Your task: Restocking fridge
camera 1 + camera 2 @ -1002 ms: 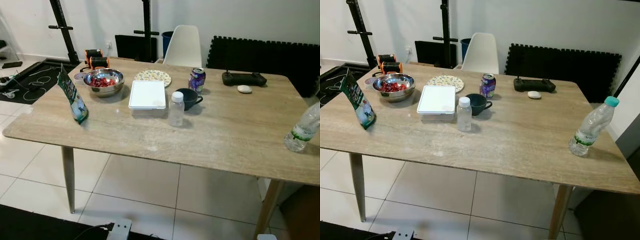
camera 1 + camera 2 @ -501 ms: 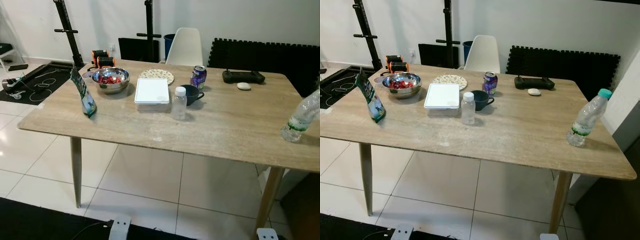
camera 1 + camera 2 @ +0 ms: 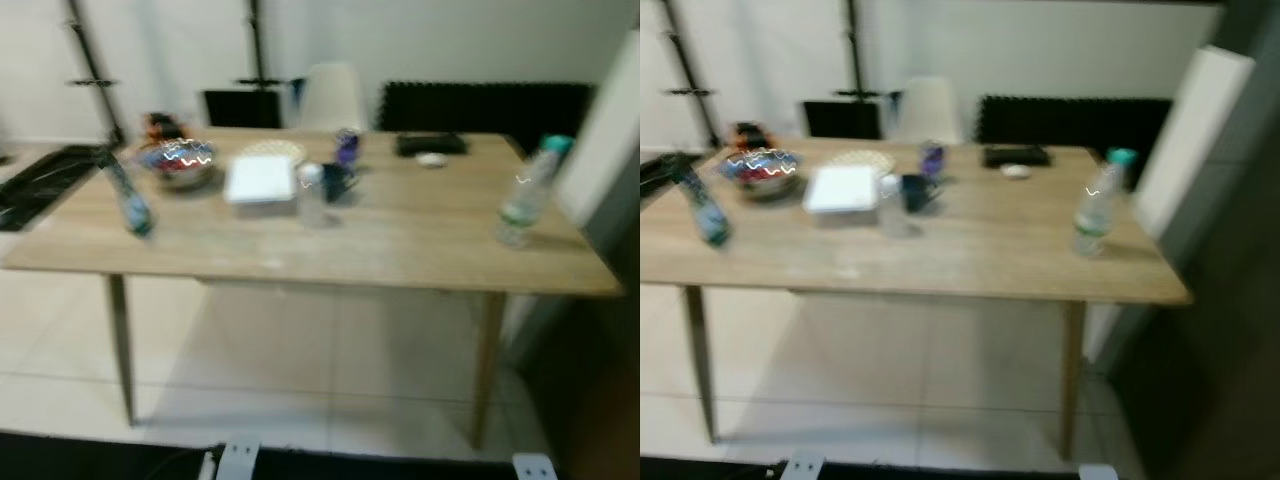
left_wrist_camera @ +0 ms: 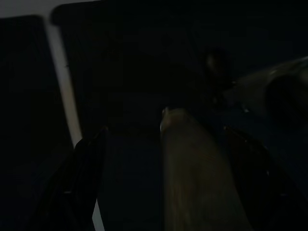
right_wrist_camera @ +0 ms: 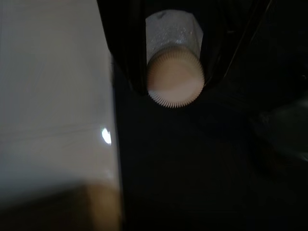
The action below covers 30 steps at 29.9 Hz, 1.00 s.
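A clear bottle (image 5: 174, 62) with a pale ribbed cap sits clamped between the right claw's fingers (image 5: 126, 53). On the desk (image 3: 400, 250), blurred, stand a teal-capped water bottle (image 3: 528, 190) near the right edge and a small clear bottle (image 3: 312, 195) beside a white box (image 3: 260, 180).

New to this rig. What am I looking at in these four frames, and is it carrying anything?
This is a walking humanoid robot with two arms, each ending in a gripper of two black fingers. The two wide, blurred pictures come from its head camera, one per eye, facing a light wooden table. On it stand a steel bowl of red fruit, a flat white box, a small clear bottle, a dark mug, a purple can and a tall clear bottle with a teal cap. The dark pictures come from the wrist cameras. The right gripper holds a clear bottle with a pale ribbed cap. The left wrist view is too dark to judge.
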### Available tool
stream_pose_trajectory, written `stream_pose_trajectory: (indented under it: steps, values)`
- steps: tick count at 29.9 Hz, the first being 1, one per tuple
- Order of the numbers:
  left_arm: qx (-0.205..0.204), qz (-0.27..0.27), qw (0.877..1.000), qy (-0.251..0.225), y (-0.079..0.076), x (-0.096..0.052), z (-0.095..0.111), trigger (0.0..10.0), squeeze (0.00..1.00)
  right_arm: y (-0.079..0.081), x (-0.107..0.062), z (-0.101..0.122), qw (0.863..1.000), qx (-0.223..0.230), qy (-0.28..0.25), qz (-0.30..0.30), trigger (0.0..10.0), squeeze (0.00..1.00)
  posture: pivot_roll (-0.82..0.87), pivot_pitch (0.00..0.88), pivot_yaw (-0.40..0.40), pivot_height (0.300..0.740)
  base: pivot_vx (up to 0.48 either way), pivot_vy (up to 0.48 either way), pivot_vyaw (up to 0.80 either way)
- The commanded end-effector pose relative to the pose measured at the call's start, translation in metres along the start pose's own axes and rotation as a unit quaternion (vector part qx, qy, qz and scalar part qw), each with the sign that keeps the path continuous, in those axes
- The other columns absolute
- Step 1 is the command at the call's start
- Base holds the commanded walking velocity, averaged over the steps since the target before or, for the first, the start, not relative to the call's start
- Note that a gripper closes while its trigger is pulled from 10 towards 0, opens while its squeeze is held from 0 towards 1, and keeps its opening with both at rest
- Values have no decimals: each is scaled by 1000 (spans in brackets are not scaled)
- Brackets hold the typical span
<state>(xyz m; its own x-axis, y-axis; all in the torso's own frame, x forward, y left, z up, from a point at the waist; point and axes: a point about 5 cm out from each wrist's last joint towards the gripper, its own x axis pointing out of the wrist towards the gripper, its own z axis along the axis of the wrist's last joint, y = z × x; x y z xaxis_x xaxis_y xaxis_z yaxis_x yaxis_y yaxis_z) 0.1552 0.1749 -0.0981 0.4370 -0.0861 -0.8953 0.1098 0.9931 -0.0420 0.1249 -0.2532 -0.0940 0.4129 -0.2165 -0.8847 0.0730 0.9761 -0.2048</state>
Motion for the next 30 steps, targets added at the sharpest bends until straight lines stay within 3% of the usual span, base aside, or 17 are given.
stream_pose_trajectory:
  steps: [1,18,30]
  values:
    - [2,0,1000,12,-1,0,-7,10000,0,4,0,-3,1000,2,8,5,10000,0,-55,0,-31,740,-322,0,-800]
    - [7,-2,1000,15,-2,0,-8,10000,0,5,0,-4,1000,3,11,7,10000,0,-56,0,-30,740,-300,0,-800]
    - [8,-1,1000,14,-4,0,-8,10000,0,3,0,-4,1000,3,11,4,10000,0,-57,0,-32,740,0,0,-800]
